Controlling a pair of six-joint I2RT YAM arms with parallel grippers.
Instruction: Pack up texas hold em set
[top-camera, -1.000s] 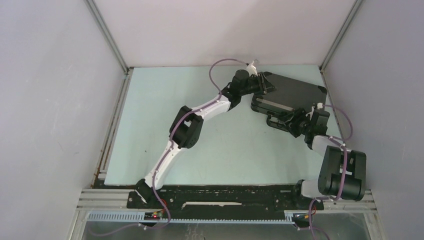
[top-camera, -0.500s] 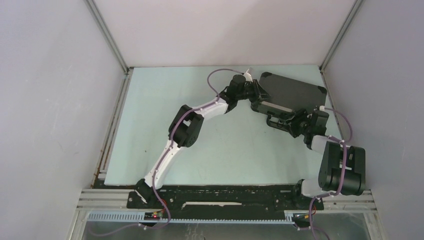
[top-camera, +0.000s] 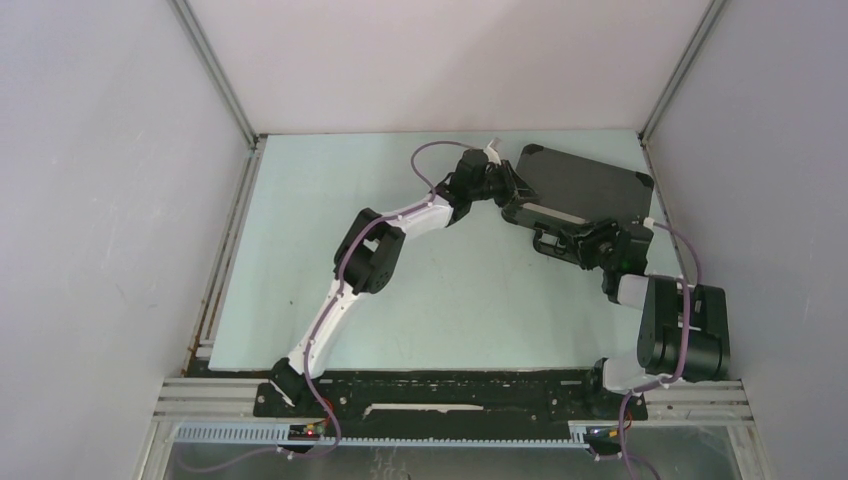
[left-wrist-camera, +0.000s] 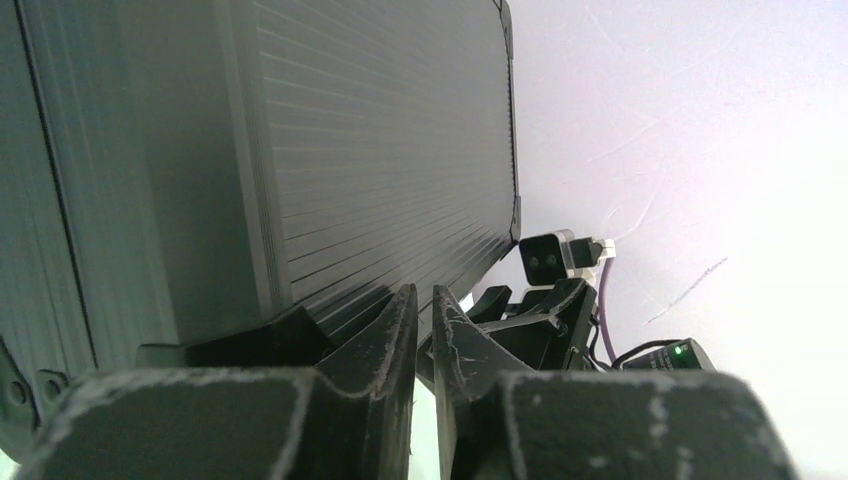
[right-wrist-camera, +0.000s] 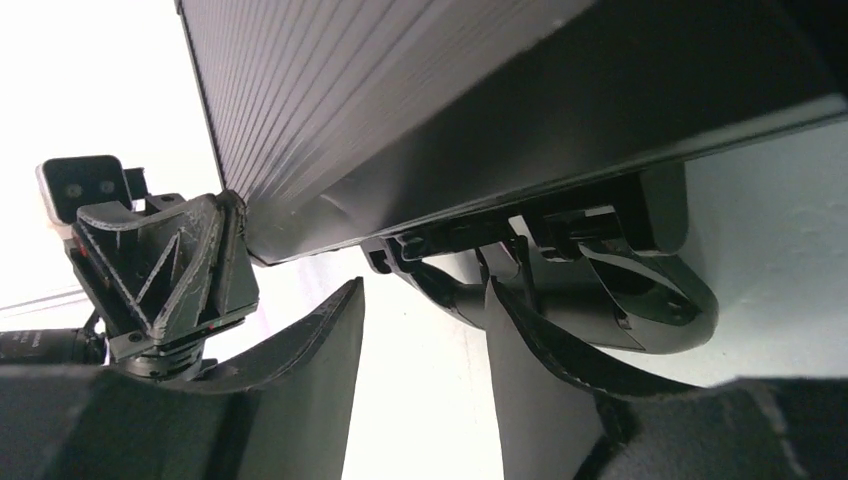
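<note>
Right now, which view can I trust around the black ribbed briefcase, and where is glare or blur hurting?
Top external: evenly lit and sharp, though the black ribbed briefcase shows little surface detail. Left wrist: the left gripper is blurred up close; the briefcase ribs are crisp. Right wrist: white blowout at left, briefcase underside in shadow.

The briefcase lies flat on the table, in its far right corner; the handle juts from the briefcase's near side; the left gripper sits just beside the briefcase's left end; the right gripper sits before the briefcase's near side, at the handle, partly over the briefcase's edge.
</note>
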